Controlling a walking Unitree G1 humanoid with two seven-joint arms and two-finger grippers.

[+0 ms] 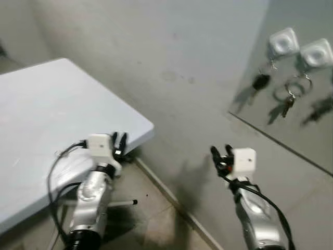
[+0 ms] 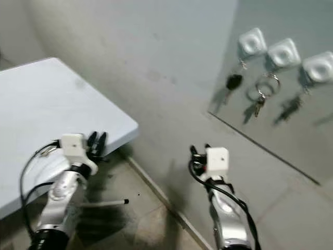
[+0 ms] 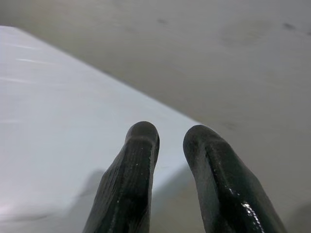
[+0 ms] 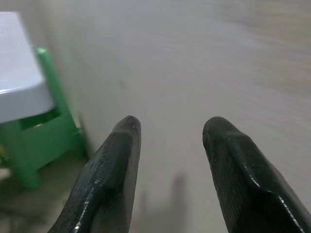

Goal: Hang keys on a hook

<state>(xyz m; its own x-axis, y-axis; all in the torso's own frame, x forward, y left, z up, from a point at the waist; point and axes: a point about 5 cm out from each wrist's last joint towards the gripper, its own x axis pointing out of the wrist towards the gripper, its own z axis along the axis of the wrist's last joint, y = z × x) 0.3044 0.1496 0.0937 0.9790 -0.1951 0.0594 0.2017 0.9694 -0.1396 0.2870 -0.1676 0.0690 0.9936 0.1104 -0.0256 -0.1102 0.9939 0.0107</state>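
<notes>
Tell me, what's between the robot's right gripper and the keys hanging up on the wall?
Nothing but bare grey wall. In the left eye view the right gripper sits low, the keys hang up high from a white hook.

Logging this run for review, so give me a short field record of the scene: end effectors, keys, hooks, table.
left end effector: open, empty, at the table corner
right end effector: open, empty, facing the wall
hooks: three white ones on the grey panel
keys: a ringed bunch hangs from the middle hook; a black-headed key from the hook beside it
table: white, against the wall
</notes>
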